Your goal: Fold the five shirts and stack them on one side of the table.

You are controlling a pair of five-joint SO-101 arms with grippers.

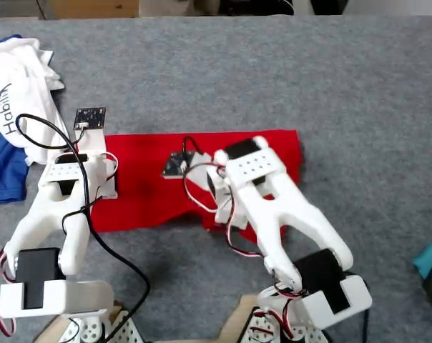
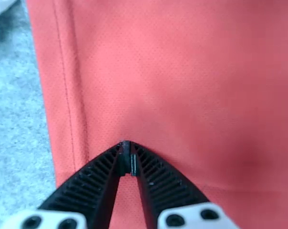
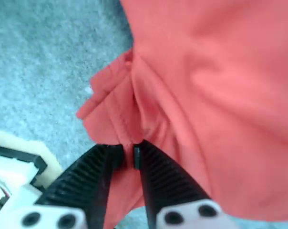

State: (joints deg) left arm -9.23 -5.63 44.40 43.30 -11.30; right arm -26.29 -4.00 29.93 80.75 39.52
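Folding the red shirt is the step in hand, by my reading; stacking not yet begun.

Table (image 1: 345, 71): grey, carpet-like top.

Red shirt (image 1: 144, 193): spread as a wide band across the middle of the table. Far edge straight, near edge uneven and rucked up by the right arm.

White shirt (image 1: 19, 86): crumpled at the far left of the table, lying partly over a blue shirt (image 1: 3, 168). Both unfolded, near the red shirt's left end.

Left arm (image 1: 59, 207) stands over the red shirt's left end. Right arm (image 1: 273, 207) stands over its near edge, right of the middle.

Right gripper (image 3: 129, 155): clamped on a bunched ridge of the hem, creases running into the jaws.

Left gripper (image 2: 127, 148): jaws closed tip to tip just inside the stitched side hem. The cloth there looks flat, so I cannot say whether any is nipped.

Progress: early. One shirt part-worked, no folded stack anywhere.

Next move, as judged: carry the near edge over to the far edge with the right arm alone. The left arm stays where it is.
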